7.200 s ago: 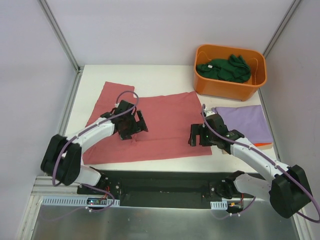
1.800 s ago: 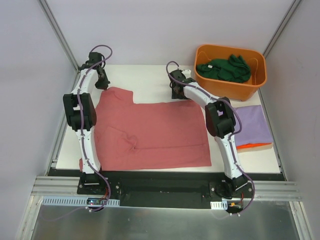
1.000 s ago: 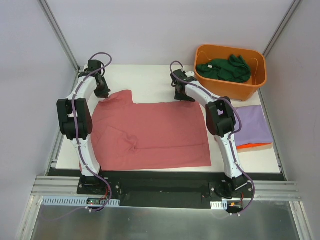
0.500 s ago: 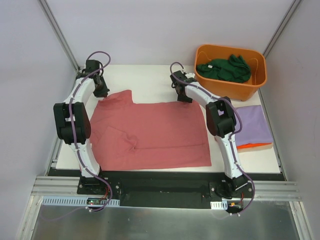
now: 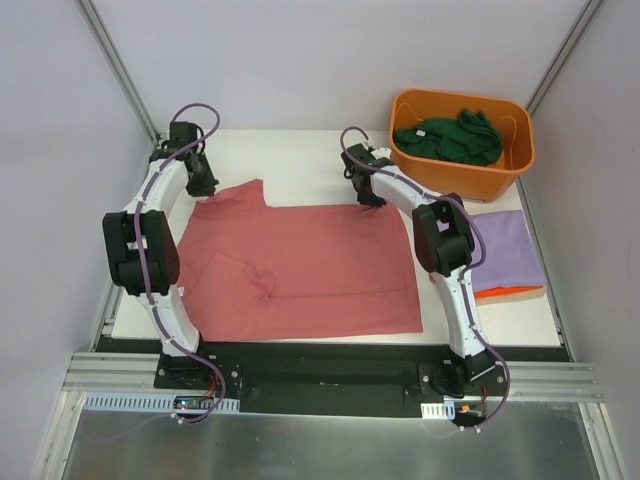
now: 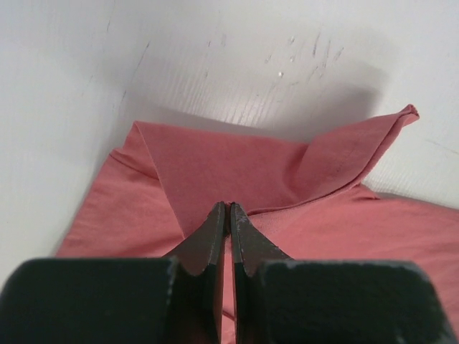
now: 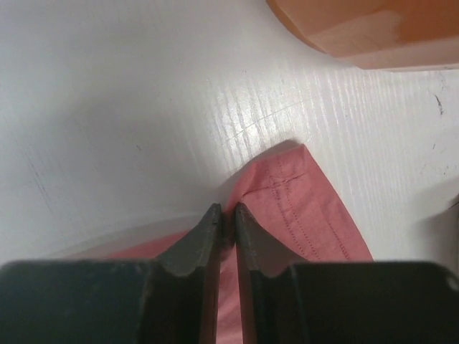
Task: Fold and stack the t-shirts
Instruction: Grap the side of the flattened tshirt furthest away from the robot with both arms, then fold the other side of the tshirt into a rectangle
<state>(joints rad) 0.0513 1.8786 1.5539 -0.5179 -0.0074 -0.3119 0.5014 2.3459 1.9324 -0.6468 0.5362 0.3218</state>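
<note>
A large red-pink t-shirt lies spread flat on the white table. My left gripper is at its far left corner, jaws shut on a raised fold of the cloth; the left gripper shows no gap. At the far right corner, my right gripper pinches the hemmed edge, and the right gripper has only a thin slit between its fingers. A folded lavender t-shirt rests on an orange t-shirt at the right. A dark green t-shirt is bunched in the tub.
The orange plastic tub stands at the back right, close to my right gripper, and its wall shows in the right wrist view. Grey walls and metal posts close in the table on the left, back and right.
The right gripper's jaws have closed onto the shirt's far right corner. The left gripper has shut at the far left corner, and both arms have clearly moved.
</note>
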